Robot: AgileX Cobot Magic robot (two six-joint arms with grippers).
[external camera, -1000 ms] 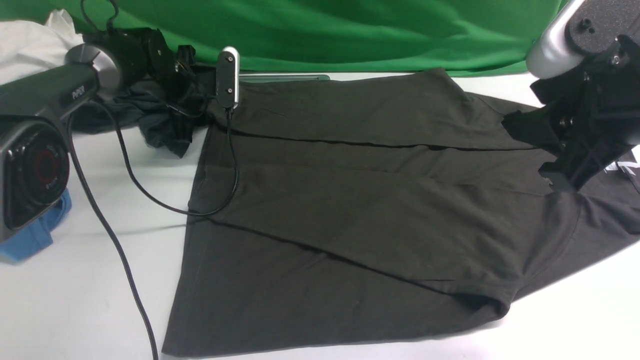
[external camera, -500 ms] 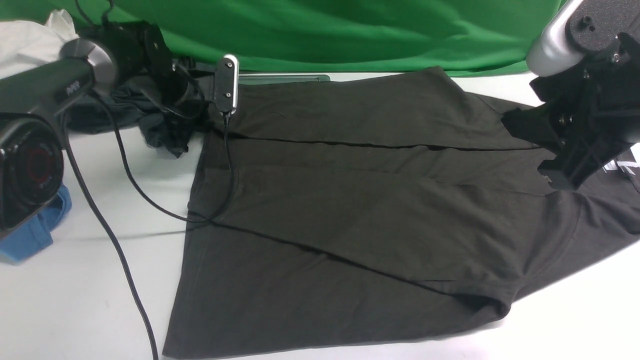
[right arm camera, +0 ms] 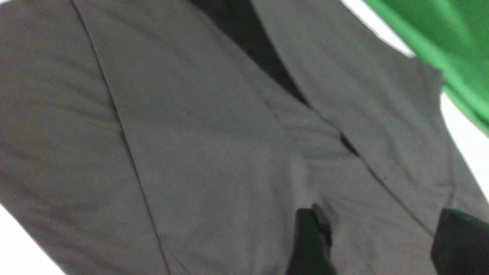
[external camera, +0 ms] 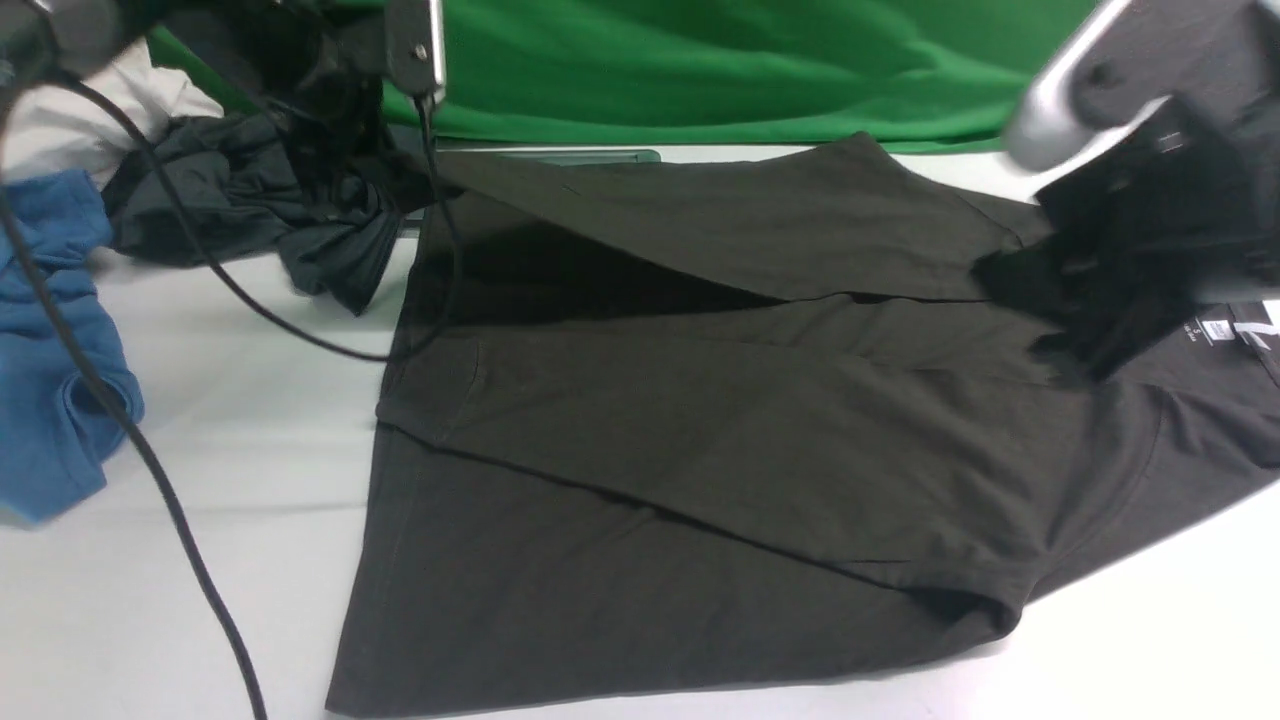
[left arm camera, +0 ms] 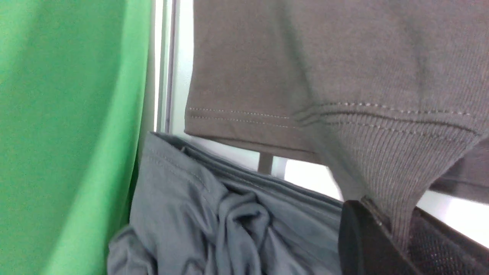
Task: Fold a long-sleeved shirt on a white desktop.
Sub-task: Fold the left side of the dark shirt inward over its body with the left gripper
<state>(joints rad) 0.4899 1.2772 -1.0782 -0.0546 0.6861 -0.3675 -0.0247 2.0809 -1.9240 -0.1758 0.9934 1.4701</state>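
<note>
The left arm reaches high toward the far left, its wrist raised well above the white desktop. The left gripper is clamped on the ribbed cuff of the long-sleeved shirt. The cloth rises from the desk up to the jaws, with a dark shadow under the raised flap. Just below that gripper lies a crumpled slate-grey garment. A blue shirt lies farther toward the robot, and a black cable hangs from the wrist across the desk.

Between the two grippers the rest of the shirt lies flat, its folded panels overlapping. The right arm comes in from the upper right, blurred, its wrist angled down. The right gripper is over the shirt near the collar, its fingers spread apart and gripping nothing. Whether the tips touch the cloth cannot be told. The white neck label lies below the gripper.
</note>
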